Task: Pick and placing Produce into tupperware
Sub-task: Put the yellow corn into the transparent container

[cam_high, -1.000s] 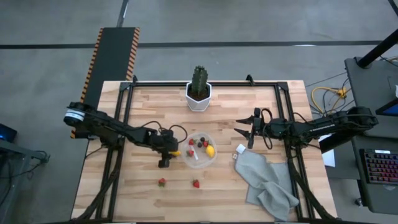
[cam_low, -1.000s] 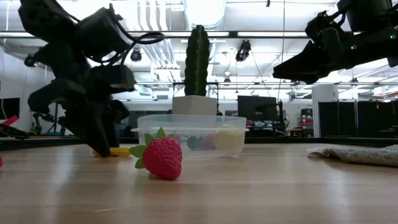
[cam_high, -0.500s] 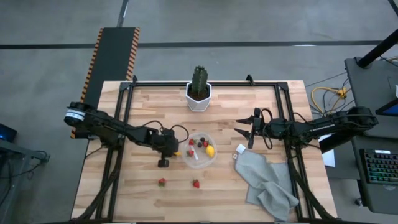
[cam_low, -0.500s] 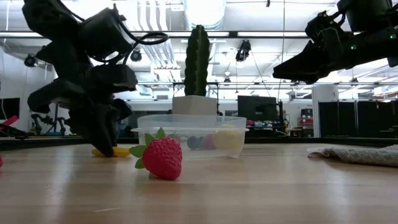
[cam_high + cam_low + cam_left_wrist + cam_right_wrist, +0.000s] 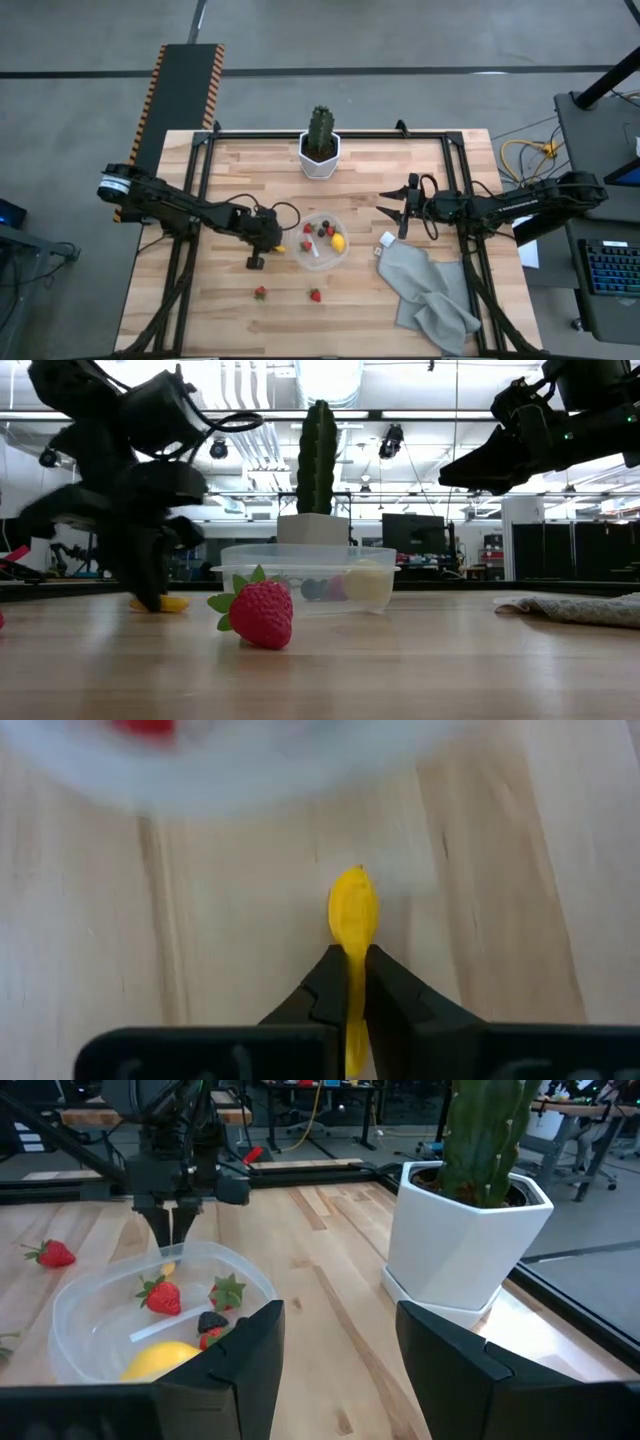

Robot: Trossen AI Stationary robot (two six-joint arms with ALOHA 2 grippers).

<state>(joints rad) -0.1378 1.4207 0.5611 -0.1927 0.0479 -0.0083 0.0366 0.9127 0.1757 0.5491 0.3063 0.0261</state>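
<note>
My left gripper (image 5: 268,246) is shut on a small yellow-orange piece (image 5: 352,915) just left of the tupperware (image 5: 303,262), low over the wood. The clear round tupperware holds strawberries, a yellow lemon (image 5: 338,242) and dark berries. Two more strawberries (image 5: 260,293) (image 5: 315,295) lie on the table nearer the front; one of them (image 5: 262,614) shows large in the low view. My right gripper (image 5: 392,210) hangs open above the table, right of the tupperware, with nothing between its fingers (image 5: 250,1355). My left gripper pinches the yellow-orange piece by its near end (image 5: 350,982) between its two fingers. The fingers slant down from the table's left side, and the piece's far end (image 5: 352,890) sticks out past the tips. In the low view the piece (image 5: 170,603) sits at tabletop height.
A tall green cactus in a white pot (image 5: 320,148) stands at the far middle. A grey cloth (image 5: 430,290) lies crumpled at the near right. Bare wood spreads on the left and at the front of the table.
My left gripper has shut on the yellow-orange piece and has rolled a little. It has drawn the piece slightly toward the table's left edge, away from the tupperware. The piece stays at tabletop height.
</note>
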